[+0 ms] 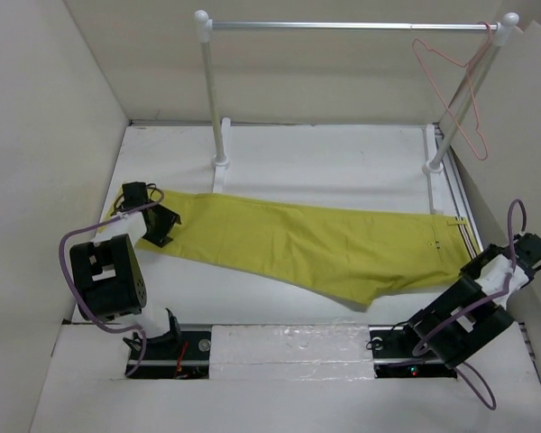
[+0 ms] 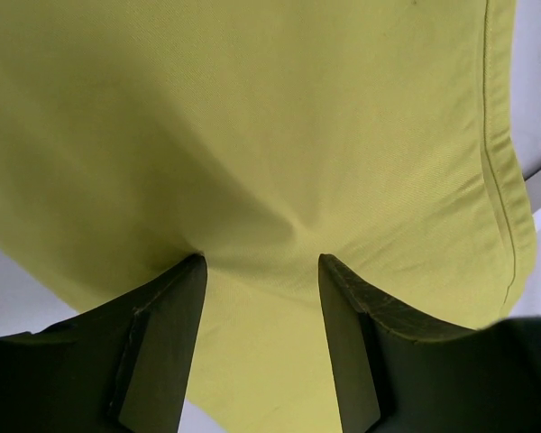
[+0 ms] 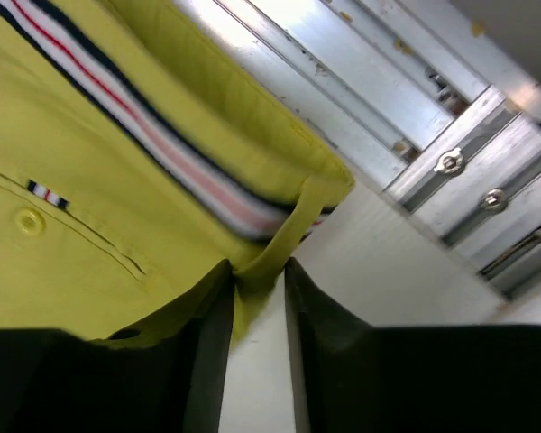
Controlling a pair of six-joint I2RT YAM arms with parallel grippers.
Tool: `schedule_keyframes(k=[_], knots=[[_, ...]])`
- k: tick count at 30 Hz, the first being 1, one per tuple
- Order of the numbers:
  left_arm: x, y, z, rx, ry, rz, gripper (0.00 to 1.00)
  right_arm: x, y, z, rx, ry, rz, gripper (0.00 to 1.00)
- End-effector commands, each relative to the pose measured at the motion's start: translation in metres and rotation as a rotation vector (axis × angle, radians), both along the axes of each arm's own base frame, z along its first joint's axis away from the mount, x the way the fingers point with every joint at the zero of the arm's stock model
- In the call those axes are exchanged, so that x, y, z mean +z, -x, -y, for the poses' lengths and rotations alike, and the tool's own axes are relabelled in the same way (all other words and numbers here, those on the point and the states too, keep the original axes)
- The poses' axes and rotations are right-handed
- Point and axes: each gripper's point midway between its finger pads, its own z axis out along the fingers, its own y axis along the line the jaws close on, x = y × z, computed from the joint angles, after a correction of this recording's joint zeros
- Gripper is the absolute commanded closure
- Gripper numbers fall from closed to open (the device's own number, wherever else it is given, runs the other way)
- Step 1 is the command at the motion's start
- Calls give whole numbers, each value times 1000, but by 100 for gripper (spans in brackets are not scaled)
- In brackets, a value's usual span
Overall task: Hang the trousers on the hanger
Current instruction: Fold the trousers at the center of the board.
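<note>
The yellow trousers (image 1: 316,244) lie flat across the table, with the leg ends at the left and the waistband at the right. My left gripper (image 1: 160,227) sits on the leg end. In the left wrist view it (image 2: 261,262) is open, its tips pressing on the yellow cloth (image 2: 252,135), which spans the gap. My right gripper (image 1: 476,267) is at the waist corner. In the right wrist view it (image 3: 259,266) is slightly open around a fold of the trousers (image 3: 90,225) beside the striped trim (image 3: 189,171). The pink hanger (image 1: 451,86) hangs from the rail's right end.
A white-posted stand with a silver rail (image 1: 343,25) stands at the back, its feet just behind the trousers. White walls close in on both sides. An aluminium track (image 3: 433,117) runs along the table's right edge next to the waistband.
</note>
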Motion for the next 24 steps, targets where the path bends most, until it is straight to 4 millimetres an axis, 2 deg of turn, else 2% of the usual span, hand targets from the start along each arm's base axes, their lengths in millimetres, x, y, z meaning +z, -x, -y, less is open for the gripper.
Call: schedule_keyframes(k=[1,2,3,4,6,7,9,10,12,13,14,15,17,18,20,21,22,23,24], knots=[[-11,43,-14,14,-83,-136,50,29,3,31,36,151,-79,62],[-5,40,-4,-17,-77,-123,50,39,-3,32,59,172,-79,58],[6,34,0,-33,-85,-95,50,65,-14,44,66,231,-63,53],[21,21,4,-53,-97,-54,50,75,-20,45,82,252,-65,48],[37,11,19,-106,-114,-12,49,98,-56,42,178,286,50,45],[50,1,23,-120,-124,26,50,100,-74,43,204,273,108,44],[62,-6,31,-138,-164,54,50,105,-101,35,266,260,171,45],[73,-12,32,-144,-179,87,49,105,-123,39,297,286,218,45],[81,-24,34,-155,-195,126,49,97,-138,38,354,277,193,45],[88,-31,34,-151,-195,144,49,93,-150,31,401,270,180,44],[90,-39,35,-154,-191,163,49,89,-161,36,423,272,166,43],[84,-42,35,-157,-188,145,49,88,-165,38,442,279,168,43],[90,-58,34,-139,-191,178,49,83,-181,37,475,275,205,42],[84,-63,32,-134,-199,165,49,79,-182,39,477,269,199,41],[87,-78,27,-121,-219,171,49,74,-192,37,505,252,229,41],[73,-82,25,-116,-224,128,49,61,-197,39,517,224,210,41],[76,-91,24,-113,-224,132,49,53,-198,35,532,198,188,41],[68,-91,19,-100,-204,103,49,49,-203,30,551,190,180,41],[53,-92,14,-89,-194,61,49,41,-204,32,553,183,164,41]])
